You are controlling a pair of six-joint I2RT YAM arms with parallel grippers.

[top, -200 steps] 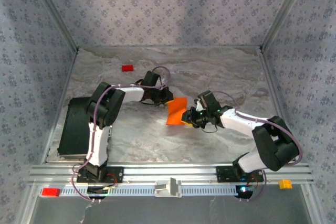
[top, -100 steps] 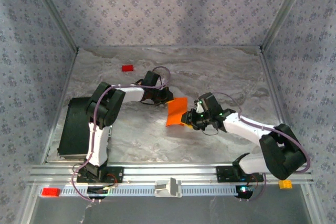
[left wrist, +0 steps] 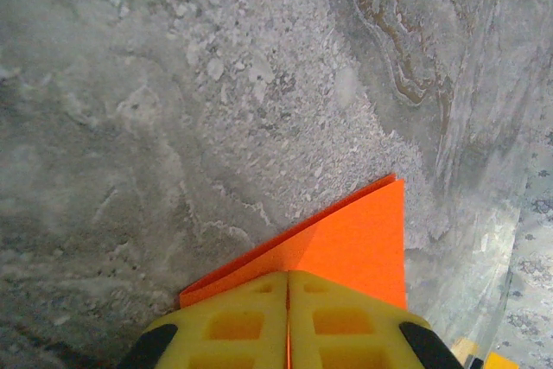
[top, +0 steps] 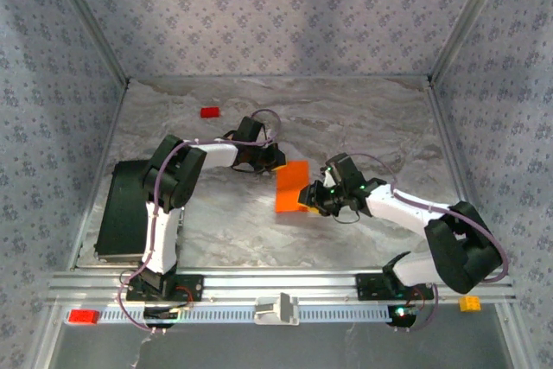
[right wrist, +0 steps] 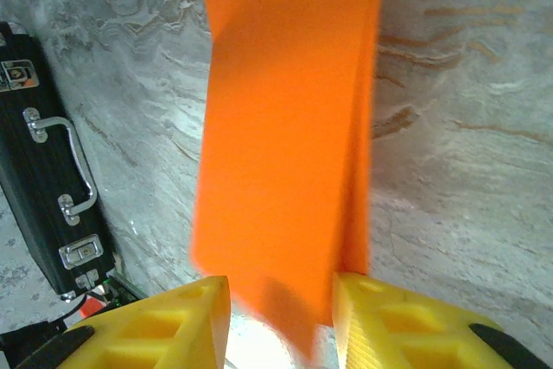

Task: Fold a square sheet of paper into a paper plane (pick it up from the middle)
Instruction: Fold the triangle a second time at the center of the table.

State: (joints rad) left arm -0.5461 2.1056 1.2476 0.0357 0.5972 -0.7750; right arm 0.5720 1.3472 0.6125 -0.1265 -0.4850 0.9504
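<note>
The orange paper (left wrist: 346, 248) is clamped at one edge by the closed left pincer (left wrist: 288, 321); its other end is seen between the parted jaws of the right pincer (right wrist: 281, 300).

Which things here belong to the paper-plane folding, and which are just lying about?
In the job:
- orange sheet of paper, folded
- left claw, shut on the sheet
- right claw, open around the sheet

Lying about:
- small red block
- black case
- tan block on the front rail
</note>
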